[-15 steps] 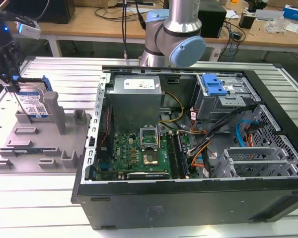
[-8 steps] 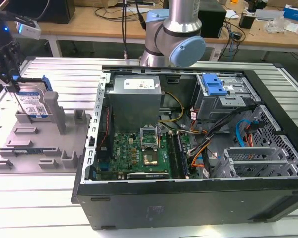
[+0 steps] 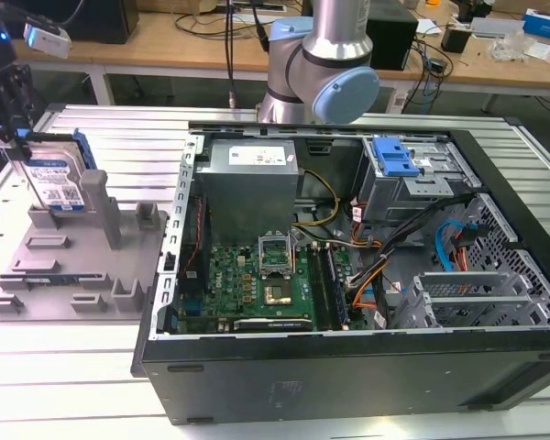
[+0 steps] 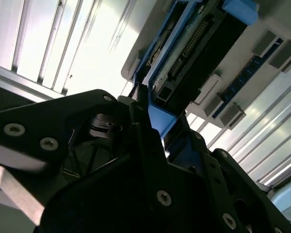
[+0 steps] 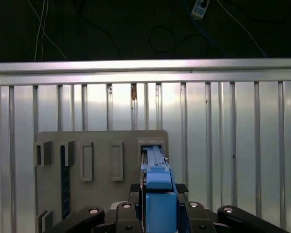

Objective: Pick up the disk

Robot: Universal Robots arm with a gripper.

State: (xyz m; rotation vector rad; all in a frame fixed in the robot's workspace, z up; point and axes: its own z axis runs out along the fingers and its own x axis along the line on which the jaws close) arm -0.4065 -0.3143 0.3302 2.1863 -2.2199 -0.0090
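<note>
Disk: the disk (image 3: 55, 183) is seen standing on edge at the far left of the exterior view, over the far end of the grey fixture tray (image 3: 37, 284), its white-and-blue label turned toward the camera and a blue side rail (image 3: 84, 151) visible along its right edge.
Gripper: the gripper (image 3: 16, 137) is placed directly above the disk, at its top edge; in the first wrist view the black fingers (image 5: 136, 189) are seen pressed against both sides of a blue rail (image 5: 157, 187), so the jaws are closed narrowly onto the disk.
Contact: in the second wrist view the disk (image 4: 199, 53) is seen end-on between the finger links, its blue rail touching them and its connector edge in view.
Seat: whether the lower edge of the disk is touching the tray or is clear of it cannot be told.
Tray: upright posts are seen just beside the disk on the exterior view's right; a second flat board is seen lying in a near slot.
Label text: print is present on the disk label but is too small to be made out.
Surroundings: an open computer case (image 3: 348, 275) is laid on the slatted metal table (image 3: 73, 385), to the exterior view's right of the tray, with a blue-handled drive cage (image 3: 399, 165) at its far side.
</note>
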